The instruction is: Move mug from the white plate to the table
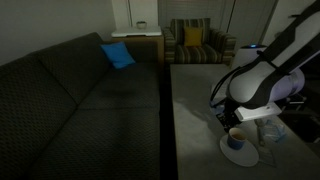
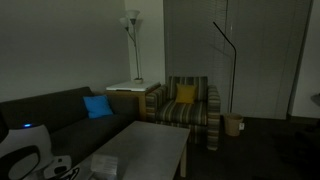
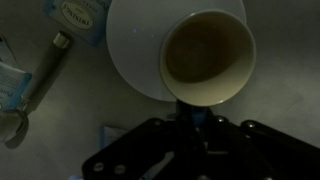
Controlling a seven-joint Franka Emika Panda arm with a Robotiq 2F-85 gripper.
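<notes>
Finds long grey table point(image 1: 195, 110) beside dark sofa point(image 1: 70, 100). Locates white plate point(image 3: 135, 50) on its top, near the robot. Records blue mug point(image 3: 208, 55) upright on plate, toward the rim. Places gripper point(image 3: 196, 118) at mug's edge; fingers nearly closed.

Round flat white plate point(image 3: 135, 60), wrist view: cut off at top edge, partly covered by small blue mug point(image 3: 208, 55). Black gripper point(image 3: 192, 118): nearly closed.
</notes>
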